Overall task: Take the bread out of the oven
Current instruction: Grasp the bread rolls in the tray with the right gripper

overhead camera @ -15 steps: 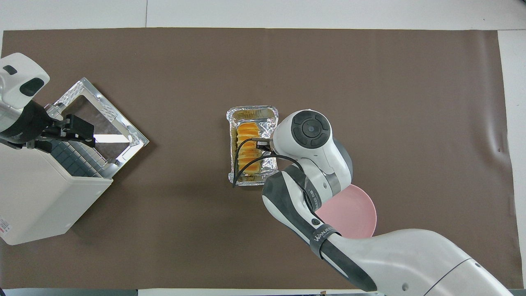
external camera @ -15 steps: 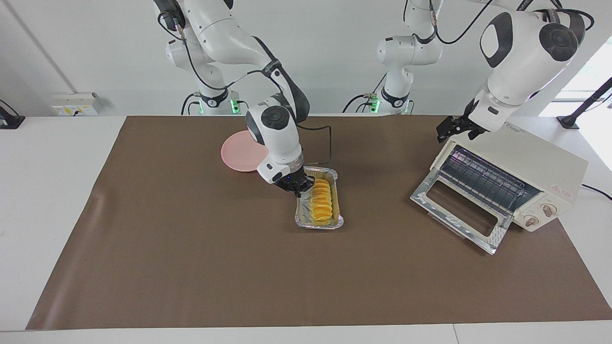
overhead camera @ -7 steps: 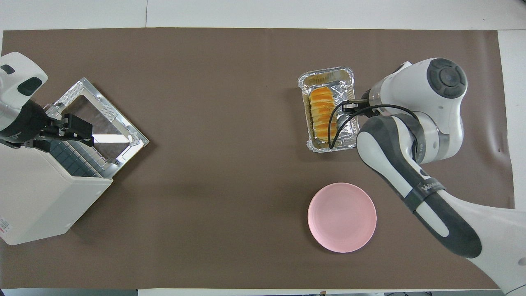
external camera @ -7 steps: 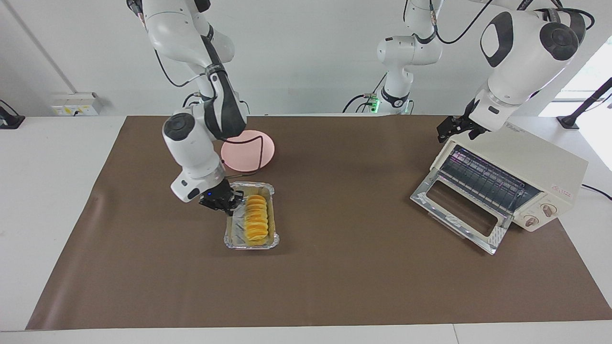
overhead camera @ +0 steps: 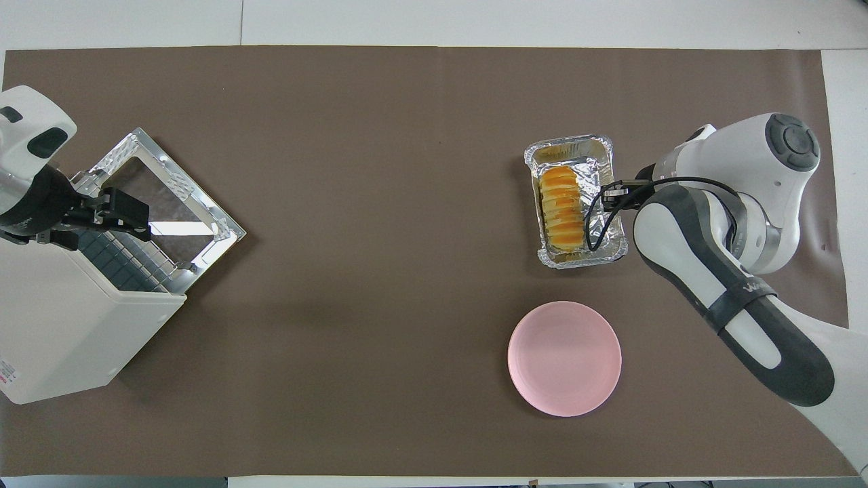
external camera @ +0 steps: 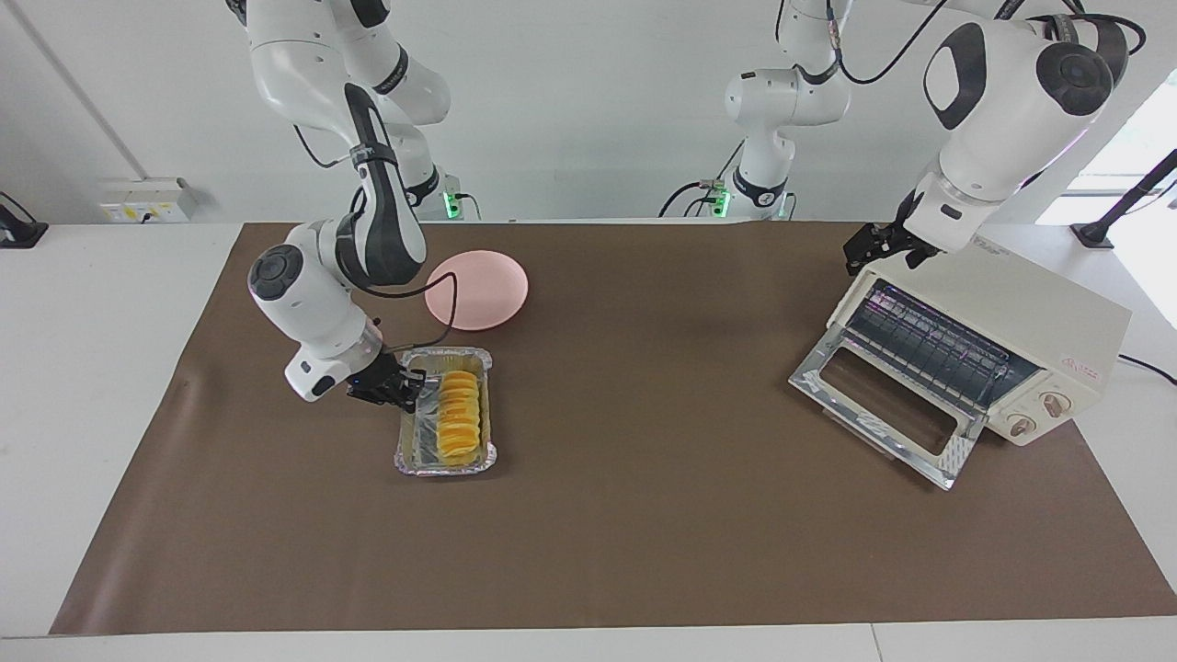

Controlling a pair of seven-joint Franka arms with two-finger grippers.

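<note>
The bread [external camera: 457, 412] [overhead camera: 561, 207], a golden ridged loaf, lies in a crinkled foil tray [external camera: 441, 471] [overhead camera: 576, 261] toward the right arm's end of the table, outside the oven. My right gripper [external camera: 405, 386] [overhead camera: 610, 196] is shut on the tray's long rim, low over the brown mat. The cream-white oven [external camera: 1039, 322] [overhead camera: 61, 325] stands at the left arm's end with its chrome door [external camera: 883, 405] [overhead camera: 169, 196] dropped open and its wire rack bare. My left gripper [external camera: 869, 246] [overhead camera: 129, 215] is open at the oven's top front edge.
A pink plate [external camera: 478, 290] [overhead camera: 564, 357] lies nearer to the robots than the foil tray. The brown mat [external camera: 644, 552] covers most of the table between tray and oven.
The right gripper has carried the foil tray with the bread from the middle of the mat toward the right arm's end. The left arm has stayed at the oven.
</note>
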